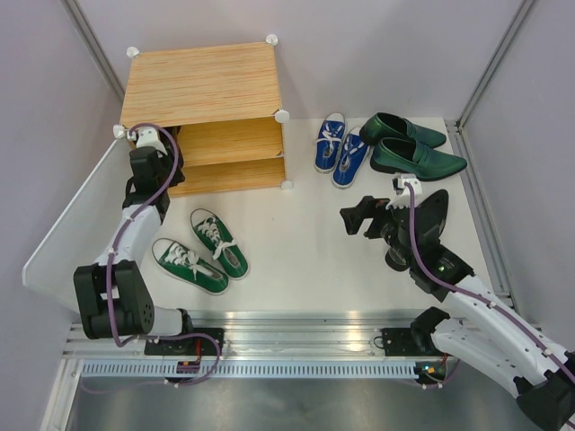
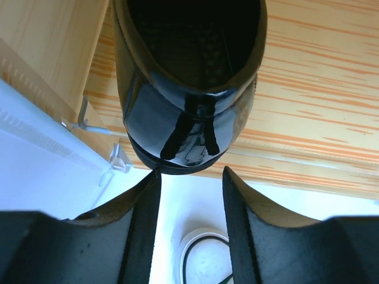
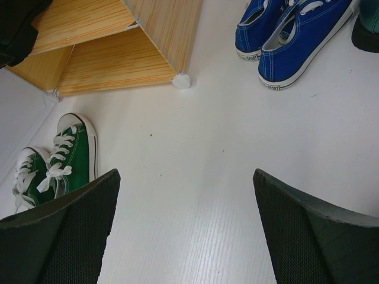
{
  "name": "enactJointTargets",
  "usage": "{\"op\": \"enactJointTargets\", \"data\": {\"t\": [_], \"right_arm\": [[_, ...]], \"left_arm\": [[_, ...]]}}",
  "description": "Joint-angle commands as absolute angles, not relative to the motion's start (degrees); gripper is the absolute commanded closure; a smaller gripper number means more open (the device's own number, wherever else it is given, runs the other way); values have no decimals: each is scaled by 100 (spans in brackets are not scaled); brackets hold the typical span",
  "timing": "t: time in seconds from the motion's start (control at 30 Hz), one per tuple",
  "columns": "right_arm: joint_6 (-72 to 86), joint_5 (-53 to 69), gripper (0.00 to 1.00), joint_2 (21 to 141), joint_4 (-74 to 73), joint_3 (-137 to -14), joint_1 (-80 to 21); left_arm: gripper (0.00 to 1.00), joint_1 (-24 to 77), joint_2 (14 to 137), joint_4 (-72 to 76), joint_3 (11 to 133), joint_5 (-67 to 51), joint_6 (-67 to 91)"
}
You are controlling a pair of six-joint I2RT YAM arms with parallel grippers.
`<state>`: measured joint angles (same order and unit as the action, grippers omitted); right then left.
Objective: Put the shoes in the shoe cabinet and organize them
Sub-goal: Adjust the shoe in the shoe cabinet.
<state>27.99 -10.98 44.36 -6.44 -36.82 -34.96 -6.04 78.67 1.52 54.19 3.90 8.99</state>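
Black boot (image 2: 189, 89) inside shoe cabinet (image 1: 202, 85); green sneakers (image 1: 202, 253) outside.

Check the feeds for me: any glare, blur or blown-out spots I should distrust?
Left wrist: glare streaks on the glossy boot, white panel at lower left washed out, left tool soft up close. Right wrist: table and blue sneakers sharp, right tool dark, little detail. Top view: even light, faint shadows, mild sheen on the loafers.

Black boot (image 2: 189, 77) cropped above, loafer (image 3: 367, 29) edge-cut
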Motion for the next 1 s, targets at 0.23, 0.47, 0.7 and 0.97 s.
{"op": "enactJointTargets", "data": {"t": [0.23,0.47,0.7,0.97], "right_arm": [[2698,-1107,4,4579,-457,-3691,-3472],[2689,-1099,4,4667,-439,-3700,-3472],[2681,-1116,4,4693,-431,-3691,-3472],[2672,-1151,4,4702,-431,-3691,-3472]], "left_arm": [[56,-633,8165,308,5950,351,862],[56,-633,8191,308,6082,878,607],[56,-633,8183,351,6064,1301,510],[55,-642,8130,404,6056,1476,483]]}}
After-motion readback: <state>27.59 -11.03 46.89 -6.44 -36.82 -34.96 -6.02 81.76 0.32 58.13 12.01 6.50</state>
